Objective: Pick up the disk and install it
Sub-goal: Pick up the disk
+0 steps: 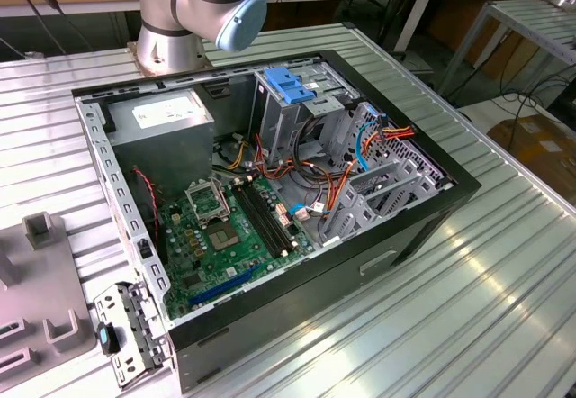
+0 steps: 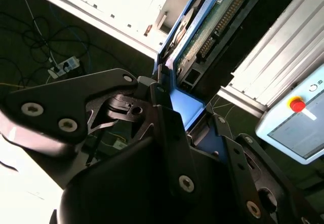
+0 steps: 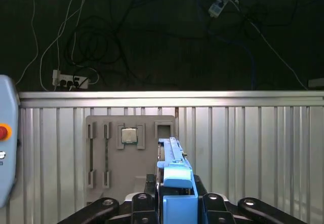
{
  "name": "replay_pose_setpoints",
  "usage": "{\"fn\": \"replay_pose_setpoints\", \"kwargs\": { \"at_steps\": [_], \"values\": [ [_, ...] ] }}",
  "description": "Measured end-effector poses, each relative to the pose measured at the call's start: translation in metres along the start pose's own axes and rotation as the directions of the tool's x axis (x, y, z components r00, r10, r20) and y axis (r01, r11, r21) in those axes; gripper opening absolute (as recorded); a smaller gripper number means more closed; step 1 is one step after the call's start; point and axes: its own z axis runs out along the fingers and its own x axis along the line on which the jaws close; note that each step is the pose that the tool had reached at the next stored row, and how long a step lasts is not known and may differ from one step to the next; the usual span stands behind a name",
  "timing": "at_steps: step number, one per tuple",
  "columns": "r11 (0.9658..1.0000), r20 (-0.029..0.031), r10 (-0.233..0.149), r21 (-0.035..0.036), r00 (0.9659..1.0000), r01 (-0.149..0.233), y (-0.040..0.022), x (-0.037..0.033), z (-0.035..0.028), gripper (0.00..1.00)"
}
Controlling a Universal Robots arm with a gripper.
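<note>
Right now my pincer (image 3: 177,206) is clenched on the disk (image 3: 175,176), gripping its blue frame from both sides in the first wrist view. I hold it edge-up, and the grey tray (image 3: 104,148) lies beyond it on the ribbed tabletop (image 3: 253,148)

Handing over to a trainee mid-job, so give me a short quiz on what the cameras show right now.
1. True or false: the end effector is shut on the disk.
2. The disk's carrier rails are: A red, B blue, C yellow.
3. In the first wrist view, what does the grey tray rest on?
Key: 1 true; 2 B; 3 the ribbed metal table.
</note>
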Motion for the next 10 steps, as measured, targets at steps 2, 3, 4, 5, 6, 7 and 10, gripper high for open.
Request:
{"fn": "replay_pose_setpoints", "kwargs": {
  "at_steps": [2,3,4,5,6,7,10],
  "values": [
    [1.0000,0.0000,0.000,0.0000,1.0000,0.000,0.0001,0.0000,-0.0082,0.37],
    [1.0000,0.0000,0.000,0.0001,1.0000,0.000,0.0001,0.0000,-0.0108,0.37],
    [1.0000,0.0000,0.000,0.0001,1.0000,0.000,0.0002,0.0000,-0.0130,0.37],
    [1.0000,0.0001,0.000,0.0002,1.0000,0.000,0.0002,0.0000,-0.0154,0.37],
    [1.0000,0.0001,0.000,0.0002,1.0000,0.000,0.0002,0.0000,-0.0174,0.37],
    [1.0000,0.0000,0.000,0.0000,1.0000,0.000,0.0003,0.0000,-0.0194,0.37],
    [1.0000,0.0000,0.000,0.0001,1.0000,0.000,0.0003,-0.0001,-0.0249,0.37]
  ]
}}
